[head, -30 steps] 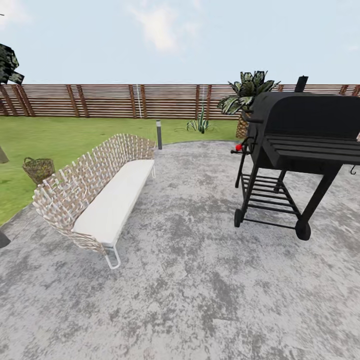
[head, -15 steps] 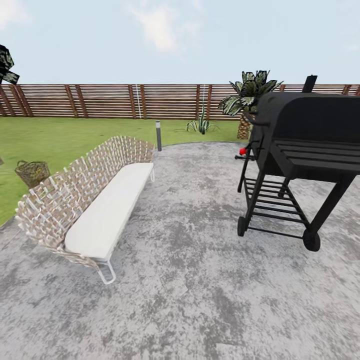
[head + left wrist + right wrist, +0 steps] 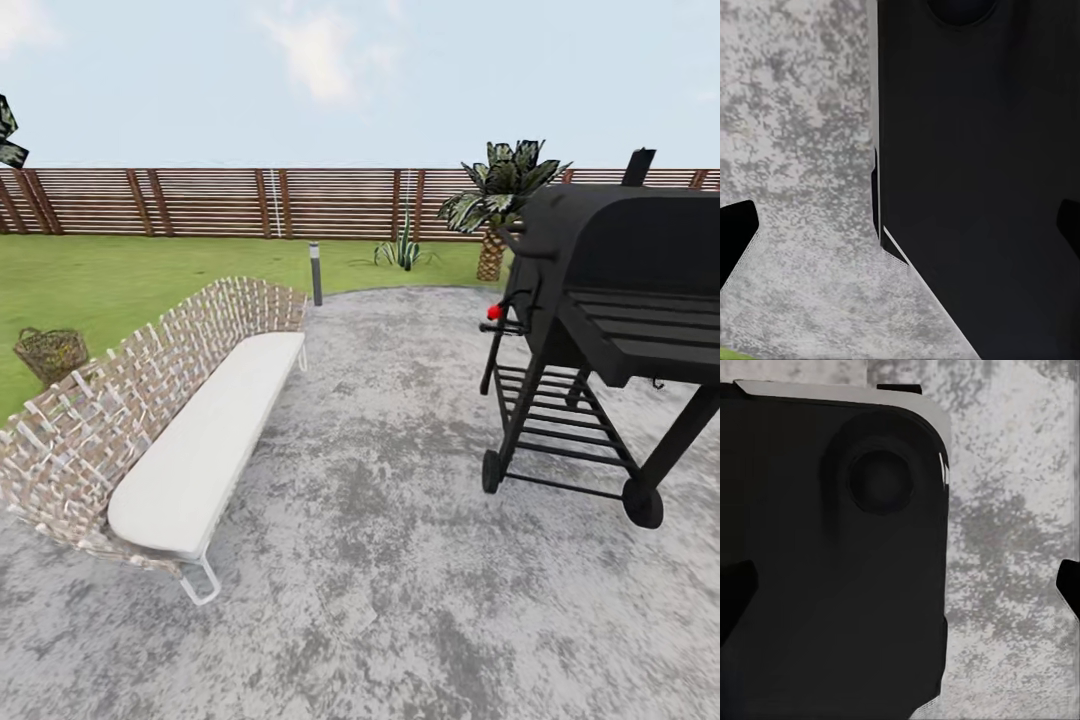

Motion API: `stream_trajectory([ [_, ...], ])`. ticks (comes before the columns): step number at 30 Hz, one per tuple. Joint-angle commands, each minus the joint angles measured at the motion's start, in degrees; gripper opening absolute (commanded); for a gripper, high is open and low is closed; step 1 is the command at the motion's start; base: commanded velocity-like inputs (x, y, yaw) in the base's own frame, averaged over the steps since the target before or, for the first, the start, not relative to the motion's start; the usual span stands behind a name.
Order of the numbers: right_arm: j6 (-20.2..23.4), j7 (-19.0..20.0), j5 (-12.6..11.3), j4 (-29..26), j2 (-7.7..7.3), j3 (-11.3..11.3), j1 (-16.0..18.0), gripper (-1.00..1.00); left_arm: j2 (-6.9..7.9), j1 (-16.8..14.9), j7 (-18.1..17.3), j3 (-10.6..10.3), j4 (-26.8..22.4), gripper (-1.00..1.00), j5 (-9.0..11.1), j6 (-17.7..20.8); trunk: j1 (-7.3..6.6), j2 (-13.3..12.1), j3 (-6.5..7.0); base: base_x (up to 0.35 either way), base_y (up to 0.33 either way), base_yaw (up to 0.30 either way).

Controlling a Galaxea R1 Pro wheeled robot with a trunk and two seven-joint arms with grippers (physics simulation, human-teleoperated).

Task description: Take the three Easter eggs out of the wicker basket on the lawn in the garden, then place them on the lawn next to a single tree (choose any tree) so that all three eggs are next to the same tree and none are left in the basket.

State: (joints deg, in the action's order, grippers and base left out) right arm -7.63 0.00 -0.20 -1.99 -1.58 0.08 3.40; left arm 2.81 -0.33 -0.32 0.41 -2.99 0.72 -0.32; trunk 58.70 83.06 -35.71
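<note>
The wicker basket [image 3: 49,352] stands on the lawn [image 3: 150,265] at the far left, behind the end of a wicker sofa. The Easter eggs are hidden from here. A corner of a tree's dark mottled crown [image 3: 8,132] pokes in at the upper left edge; its trunk is out of view. My left gripper [image 3: 900,232] is open, its black fingertips [image 3: 736,236] far apart over grey stone and my own black body. In the right wrist view my right gripper [image 3: 900,589] is open too, with nothing between its fingers.
I stand on a round grey stone patio [image 3: 400,560]. A long wicker sofa [image 3: 150,420] with a white cushion lies between me and the basket. A black barbecue grill [image 3: 610,320] stands at the right. A palm [image 3: 498,200], a bollard lamp [image 3: 316,272] and a wooden fence [image 3: 250,203] lie beyond.
The whole view has shifted: the camera moved, so sofa and basket slid left and lower and the grill slid right and looks larger. Nothing in the garden itself moved.
</note>
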Motion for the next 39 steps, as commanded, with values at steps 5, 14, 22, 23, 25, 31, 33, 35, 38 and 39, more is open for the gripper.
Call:
stream_trajectory([
  [5,-0.19,0.0,-0.05,0.05,0.04,-0.07,0.03,1.0,0.0,-0.02,-0.04,0.03,0.0,1.0,0.07,-0.03,0.03,0.02,-0.05,0.328,0.0,0.0],
  [14,-0.21,-0.04,-0.05,0.03,0.1,0.0,0.03,1.0,0.0,-0.02,-0.03,0.03,0.0,1.0,0.07,-0.03,0.03,0.02,-0.05,0.328,0.0,0.0],
  [22,-0.37,-0.25,0.28,-0.05,-0.03,0.22,0.03,1.0,0.0,-0.02,-0.03,0.03,0.0,1.0,0.07,-0.03,0.03,0.02,-0.05,0.328,0.0,0.0],
  [23,-0.37,-0.26,0.29,-0.01,-0.02,0.21,0.03,1.0,0.0,-0.02,-0.03,0.03,0.0,1.0,0.07,-0.03,0.03,0.02,-0.05,0.327,0.0,0.0],
  [25,-0.31,-0.26,0.26,0.1,0.08,0.27,0.03,1.0,0.0,-0.02,-0.03,0.03,0.0,1.0,0.07,-0.03,0.03,0.02,-0.05,0.327,0.0,0.0],
  [31,-0.36,-0.26,0.26,-0.07,0.0,0.2,0.03,1.0,0.0,-0.02,-0.03,0.03,0.0,1.0,0.07,-0.03,0.03,0.02,-0.05,0.328,0.0,0.0],
  [33,-0.37,-0.26,0.28,-0.04,0.14,0.19,0.03,1.0,0.0,-0.02,-0.03,0.03,0.0,1.0,0.07,-0.03,0.03,0.02,-0.05,0.328,0.0,0.0],
  [35,-0.37,-0.26,0.29,-0.04,0.16,0.19,0.03,1.0,0.0,-0.02,-0.03,0.03,0.0,1.0,0.07,-0.03,0.03,0.02,-0.05,0.328,0.0,0.0],
  [38,-0.37,-0.26,0.29,-0.04,0.17,0.19,0.03,1.0,0.0,-0.02,-0.03,0.03,0.0,1.0,0.07,-0.03,0.03,0.02,-0.05,0.328,0.0,0.0],
  [39,-0.37,-0.26,0.29,-0.03,0.17,0.19,0.03,1.0,0.0,-0.02,-0.03,0.03,0.0,1.0,0.07,-0.03,0.03,0.02,-0.05,0.328,0.0,0.0],
])
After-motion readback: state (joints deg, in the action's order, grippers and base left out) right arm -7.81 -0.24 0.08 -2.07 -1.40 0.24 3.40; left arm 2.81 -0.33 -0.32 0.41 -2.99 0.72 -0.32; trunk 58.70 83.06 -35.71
